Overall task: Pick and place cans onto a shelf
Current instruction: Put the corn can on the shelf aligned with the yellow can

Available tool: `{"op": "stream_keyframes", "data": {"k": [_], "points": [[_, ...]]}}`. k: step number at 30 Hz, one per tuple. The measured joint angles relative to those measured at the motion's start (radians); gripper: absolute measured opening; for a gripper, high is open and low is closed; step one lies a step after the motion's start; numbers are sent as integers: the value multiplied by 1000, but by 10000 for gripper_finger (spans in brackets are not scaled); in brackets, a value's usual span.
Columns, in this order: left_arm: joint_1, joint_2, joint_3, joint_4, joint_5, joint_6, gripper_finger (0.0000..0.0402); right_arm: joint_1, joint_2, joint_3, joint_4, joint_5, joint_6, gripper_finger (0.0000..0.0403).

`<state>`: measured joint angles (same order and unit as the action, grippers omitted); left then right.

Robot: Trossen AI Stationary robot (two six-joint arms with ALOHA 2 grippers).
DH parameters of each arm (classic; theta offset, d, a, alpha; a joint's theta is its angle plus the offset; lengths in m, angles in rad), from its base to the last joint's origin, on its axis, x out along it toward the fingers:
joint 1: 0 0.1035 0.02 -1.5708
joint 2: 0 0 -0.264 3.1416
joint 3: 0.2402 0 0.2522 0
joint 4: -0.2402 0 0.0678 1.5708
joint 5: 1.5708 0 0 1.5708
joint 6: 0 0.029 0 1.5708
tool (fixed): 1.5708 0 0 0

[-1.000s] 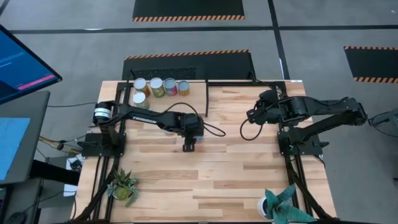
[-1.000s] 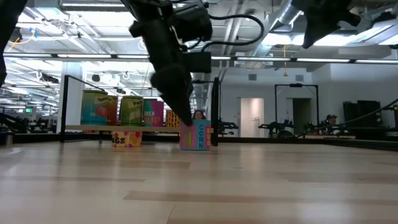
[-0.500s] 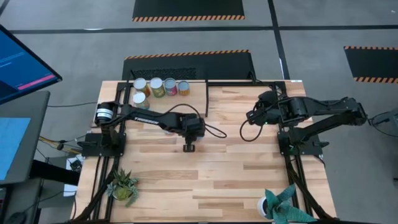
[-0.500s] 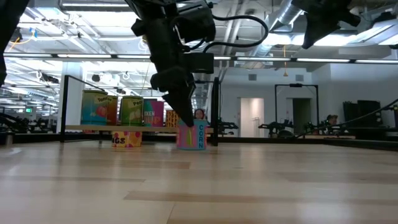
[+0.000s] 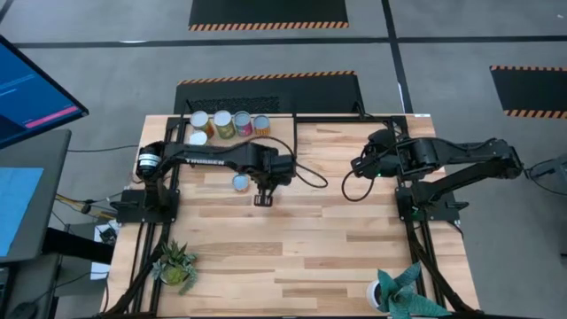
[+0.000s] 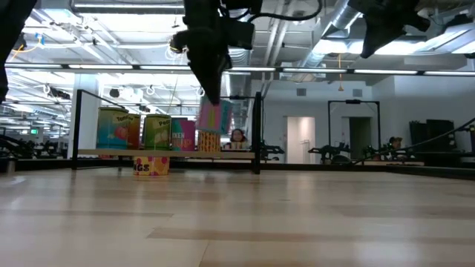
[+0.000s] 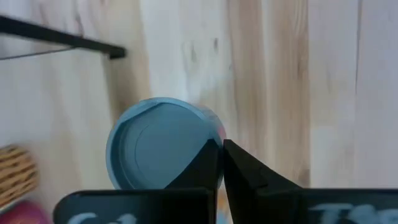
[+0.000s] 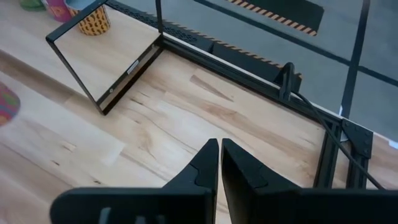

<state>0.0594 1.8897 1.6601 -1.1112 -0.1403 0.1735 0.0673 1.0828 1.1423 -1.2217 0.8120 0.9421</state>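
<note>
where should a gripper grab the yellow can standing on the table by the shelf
Probably the yellow can by its round side wall, from straight above: it stands upright with its top clear, while the shelf sits close behind. The left gripper holds a lifted can now.

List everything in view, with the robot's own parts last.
Cans on shelf: five, silver tops, bright mixed labels, four in a row.
Can on table: one, yellow-orange, by the shelf's middle.
Held can: one, pale blue top, pink-blue label, in the air.
Shelf: one, light wood, black frame, table's left corner.
Plants: two, green, table's other corners.
Monitor: one, blue, beside table.
Table: one, light wood.
Left pincer: shut on held can.
Right pincer: shut, empty, raised.
</note>
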Motion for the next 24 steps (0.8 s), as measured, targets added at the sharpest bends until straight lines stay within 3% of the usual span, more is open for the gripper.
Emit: {"op": "stream_keyframes", "data": {"k": [4,14,24], "points": [[47,1,53,-68,-19,48,0,0,0,0,0,0,0,43],[278,11,52,-34,0,115,0,11,0,0,0,-27,1,43],[373,10,-37,37,46,162,0,11,0,0,-4,-29,1,43]]}}
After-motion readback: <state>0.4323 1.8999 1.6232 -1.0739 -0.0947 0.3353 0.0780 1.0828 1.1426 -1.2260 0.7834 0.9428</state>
